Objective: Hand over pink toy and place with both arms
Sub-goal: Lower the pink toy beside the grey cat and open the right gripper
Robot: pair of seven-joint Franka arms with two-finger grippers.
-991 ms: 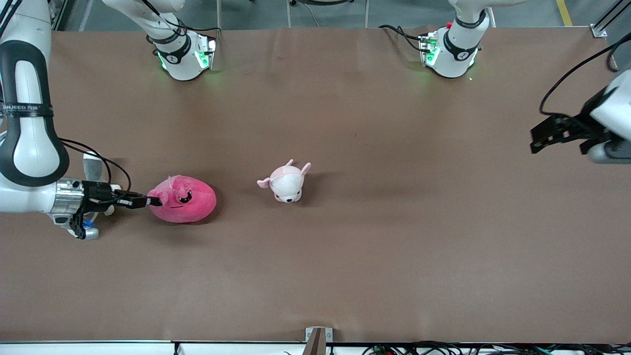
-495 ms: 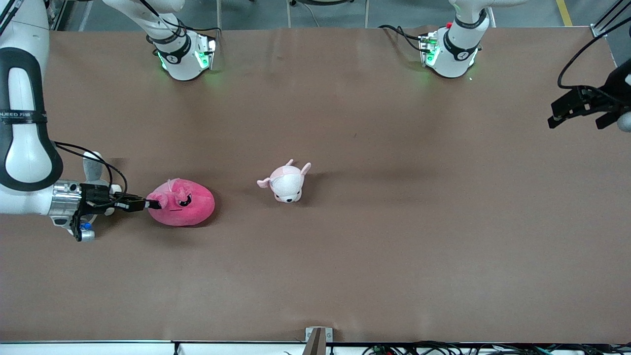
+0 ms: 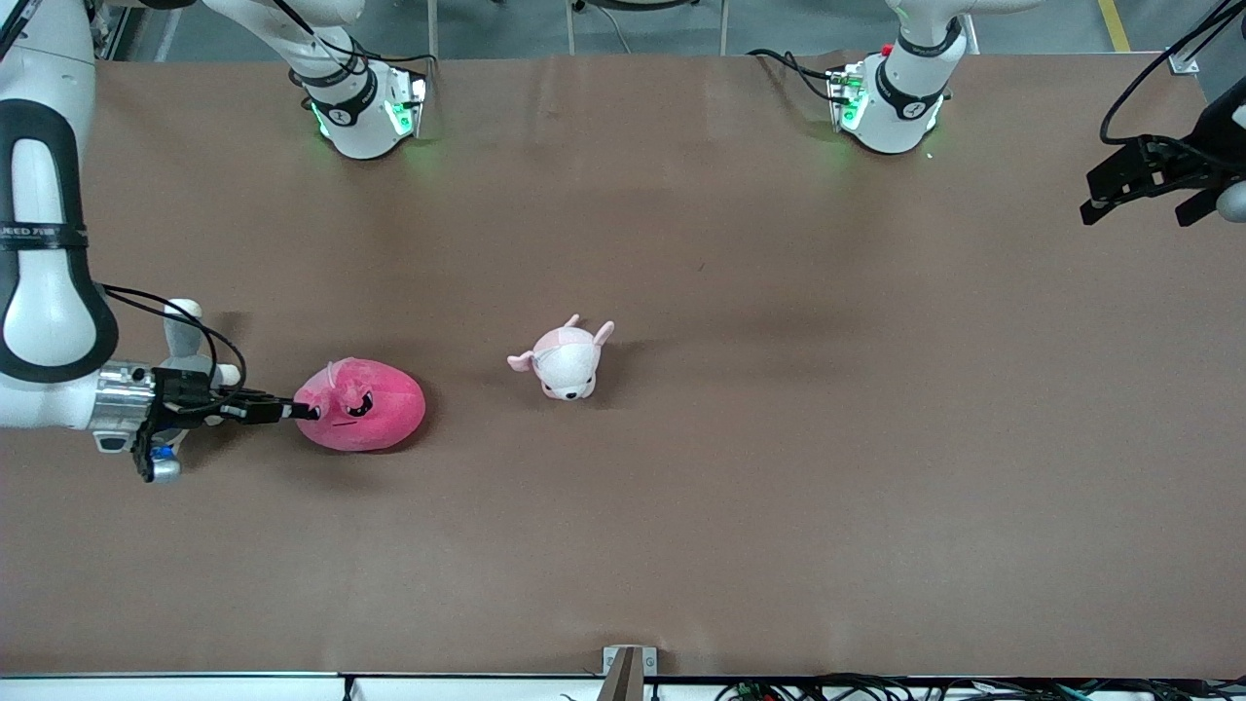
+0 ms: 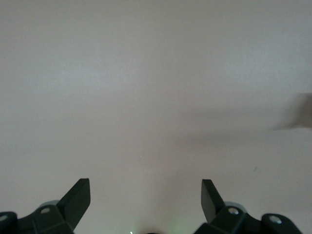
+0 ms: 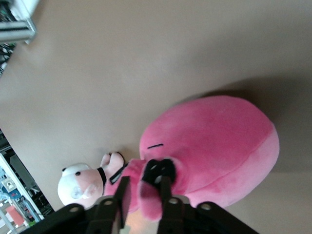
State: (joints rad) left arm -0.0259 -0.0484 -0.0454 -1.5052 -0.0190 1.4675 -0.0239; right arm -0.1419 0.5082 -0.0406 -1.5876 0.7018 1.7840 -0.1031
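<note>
My right gripper point(image 3: 304, 413) sits with fingers narrowly parted around the tuft of the round hot-pink plush toy point(image 3: 365, 406) on the brown table point(image 3: 779, 438); my left gripper point(image 3: 1139, 190) waits, spread wide.

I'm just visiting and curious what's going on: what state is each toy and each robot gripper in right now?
pink toy: lying on the table, not lifted.
right gripper: low at the pink toy's edge, touching it.
left gripper: jaws open, empty, up over the left arm's end of the table.
small pale plush: resting on the table, untouched.
</note>
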